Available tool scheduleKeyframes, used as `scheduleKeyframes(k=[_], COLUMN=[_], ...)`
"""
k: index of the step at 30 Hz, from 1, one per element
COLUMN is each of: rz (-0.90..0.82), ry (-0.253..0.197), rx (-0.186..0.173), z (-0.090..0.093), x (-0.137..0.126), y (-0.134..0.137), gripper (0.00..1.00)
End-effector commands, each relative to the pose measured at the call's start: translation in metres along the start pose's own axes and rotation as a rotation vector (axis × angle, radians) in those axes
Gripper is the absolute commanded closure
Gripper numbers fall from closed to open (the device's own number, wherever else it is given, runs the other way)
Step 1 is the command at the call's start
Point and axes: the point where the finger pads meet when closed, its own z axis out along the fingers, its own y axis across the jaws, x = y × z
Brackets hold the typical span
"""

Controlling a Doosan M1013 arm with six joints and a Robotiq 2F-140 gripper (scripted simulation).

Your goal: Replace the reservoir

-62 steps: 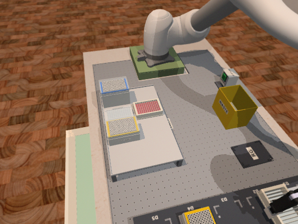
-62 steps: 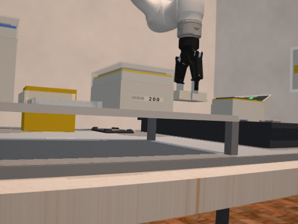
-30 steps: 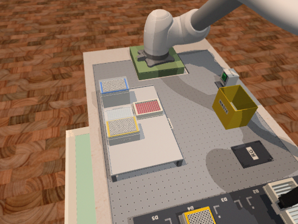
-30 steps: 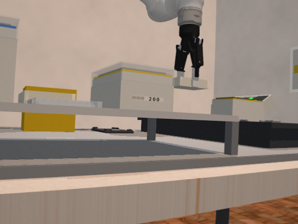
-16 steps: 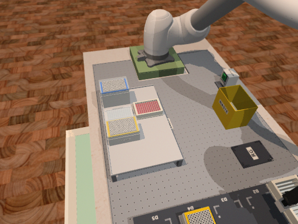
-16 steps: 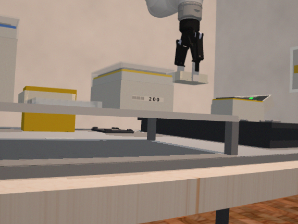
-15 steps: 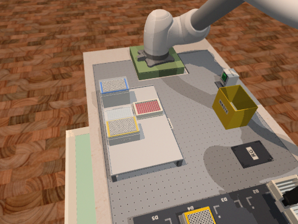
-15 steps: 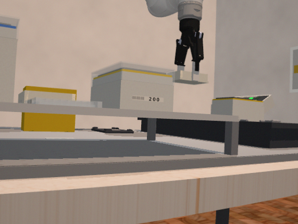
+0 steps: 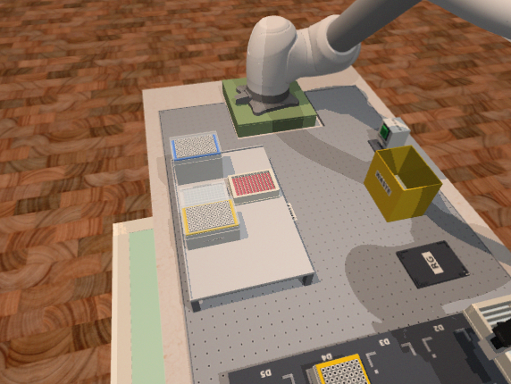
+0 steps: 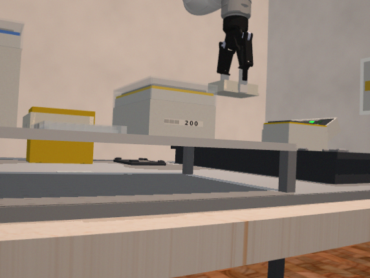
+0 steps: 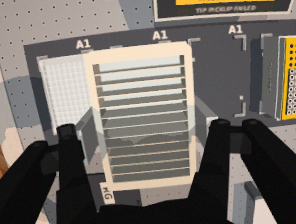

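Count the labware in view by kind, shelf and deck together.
Tip racks: 3. A blue-rimmed rack and a yellow-rimmed rack on the shelf, and a D4 rack on the deck.
Well plates: 3. A red plate and a pale plate, kind less sure, on the shelf, and a white plate on the deck.
Reservoirs: 1. The trough reservoir, held between the fingers.
Total: 7

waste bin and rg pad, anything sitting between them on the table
Nothing. In the top view, only bare dotted table surface lies between the yellow waste bin and the dark RG pad.
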Motion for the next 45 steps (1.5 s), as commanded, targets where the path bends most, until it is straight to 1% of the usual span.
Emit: scheduleKeyframes(k=[1,7,9,24,26,41,45], rz=[0.000,0.000,0.000,0.000,0.000,0.000,0.000], ry=[0.000,0.000,0.000,0.000,0.000,0.000,0.000], rx=[0.000,0.000,0.000,0.000,0.000,0.000,0.000], z=[-0.005,-0.015,-0.015,-0.040,-0.040,-0.065,-0.069], x=[0.000,0.000,0.000,0.000,0.000,0.000,0.000], y=[0.000,0.000,0.000,0.000,0.000,0.000,0.000], gripper=[1.00,1.00,1.00,1.00,1.00,1.00,1.00])
